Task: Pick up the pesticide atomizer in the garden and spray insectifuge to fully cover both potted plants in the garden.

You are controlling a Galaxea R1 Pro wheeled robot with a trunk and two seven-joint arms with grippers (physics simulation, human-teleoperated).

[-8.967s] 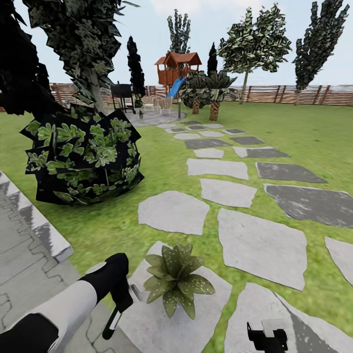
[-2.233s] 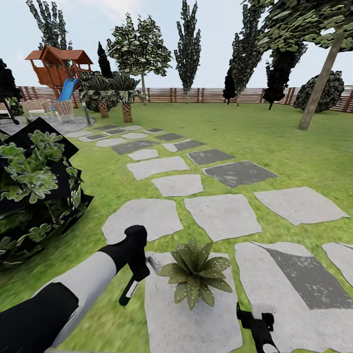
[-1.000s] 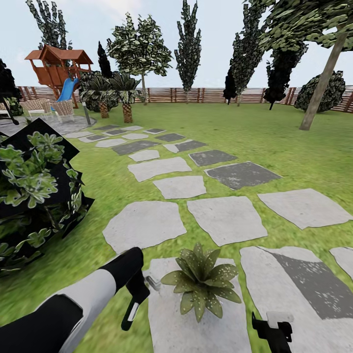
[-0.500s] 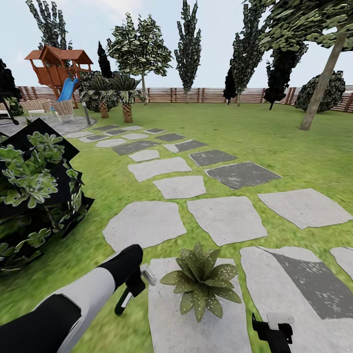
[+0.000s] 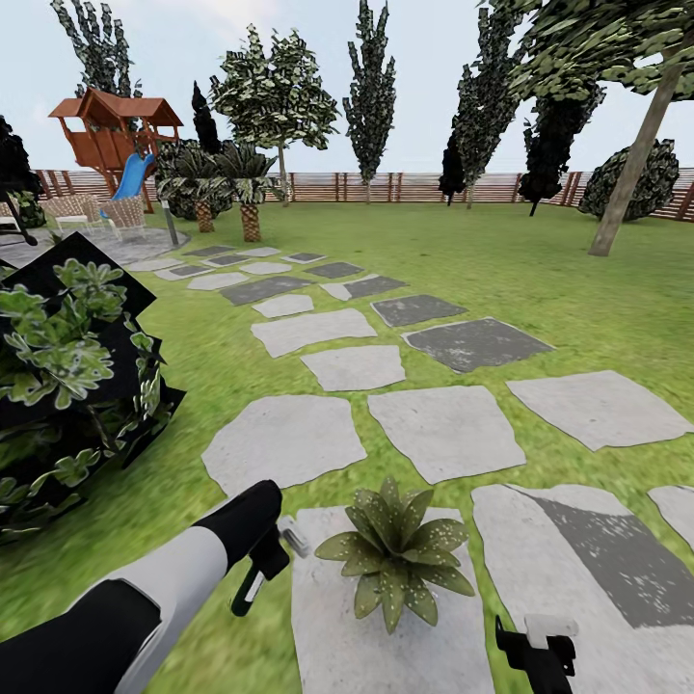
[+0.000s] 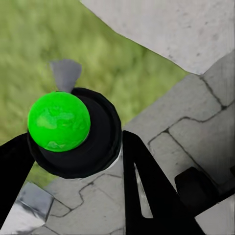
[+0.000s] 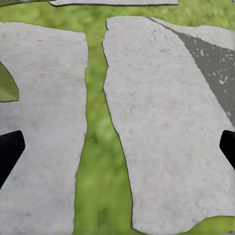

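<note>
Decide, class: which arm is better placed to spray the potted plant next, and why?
Left, most likely. The left gripper is shut on the pesticide atomizer, its head bright green with a grey nozzle. The right gripper is open and holds nothing.

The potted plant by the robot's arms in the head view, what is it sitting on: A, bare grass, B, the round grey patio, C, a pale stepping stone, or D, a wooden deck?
C: the potted plant sits on a pale stepping stone, with strips of green lawn on both sides of the stone.
</note>
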